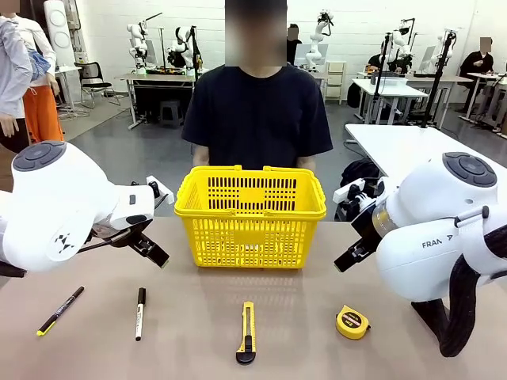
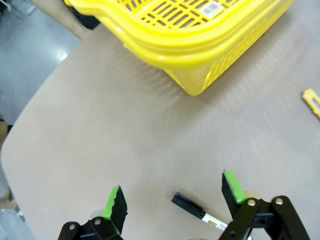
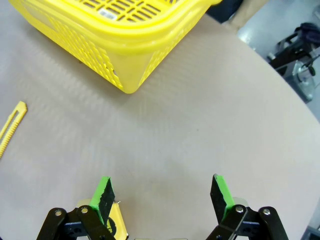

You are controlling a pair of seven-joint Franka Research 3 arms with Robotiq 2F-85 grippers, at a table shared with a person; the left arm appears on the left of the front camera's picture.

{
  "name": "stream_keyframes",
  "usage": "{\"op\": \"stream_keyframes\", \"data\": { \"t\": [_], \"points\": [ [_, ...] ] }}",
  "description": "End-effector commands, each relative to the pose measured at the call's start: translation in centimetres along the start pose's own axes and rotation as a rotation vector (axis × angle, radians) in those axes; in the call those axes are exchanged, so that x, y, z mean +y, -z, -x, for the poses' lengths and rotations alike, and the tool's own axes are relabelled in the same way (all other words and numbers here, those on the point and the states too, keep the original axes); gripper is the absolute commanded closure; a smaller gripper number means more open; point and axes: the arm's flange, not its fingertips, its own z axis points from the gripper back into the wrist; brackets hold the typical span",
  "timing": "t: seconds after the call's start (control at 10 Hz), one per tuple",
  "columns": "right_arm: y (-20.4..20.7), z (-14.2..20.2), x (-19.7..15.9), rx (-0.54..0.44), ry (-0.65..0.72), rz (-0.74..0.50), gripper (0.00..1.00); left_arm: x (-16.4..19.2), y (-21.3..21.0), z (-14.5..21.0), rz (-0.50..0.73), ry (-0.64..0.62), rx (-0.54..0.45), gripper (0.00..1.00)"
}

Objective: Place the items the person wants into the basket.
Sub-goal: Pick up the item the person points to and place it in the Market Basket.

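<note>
The large bright yellow plastic shopping basket (image 1: pixel 249 214) with latticed sides stands upright at the middle of the tan counter (image 1: pixel 190 348), toward its far edge, just in front of the person in a dark navy T-shirt (image 1: pixel 257 111). Along the near edge, from the left and all apart, lie a slim black pen with yellow tip (image 1: pixel 59 310), the short white marker with black cap (image 1: pixel 139 313), a yellow-and-black utility knife (image 1: pixel 247 332) and the round yellow-and-black tape measure (image 1: pixel 352 322).

The left gripper (image 2: pixel 174 197) hangs wide open and empty. Its wrist view shows the marker's cap end on the counter below, between its fingers. The right gripper (image 3: pixel 161 196) is likewise spread wide, holding nothing. Its wrist view shows the tape measure partly hidden behind one green pad. Both wrist views look down on a white label (image 2: pixel 212 7) on the basket's floor.
</note>
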Motion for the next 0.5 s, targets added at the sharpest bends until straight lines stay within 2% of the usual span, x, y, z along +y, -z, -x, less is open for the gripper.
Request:
{"op": "stream_keyframes", "data": {
  "t": [0.0,0.2,0.4],
  "points": [
    [-4.7,-0.1,2.2,-0.034,-0.004,0.075,0.00,-0.8,-4.3,-0.8,-0.022,0.022,-0.046,0.00],
    [-12.5,-0.1,4.4,-0.030,-0.053,0.124,0.00,-2.6,-12.1,-1.3,-0.146,0.057,-0.104,0.00],
    [-19.8,-1.5,5.8,-0.012,-0.058,0.206,0.00,-3.8,-18.8,-3.5,-0.220,0.138,-0.102,0.00]
  ]
}}
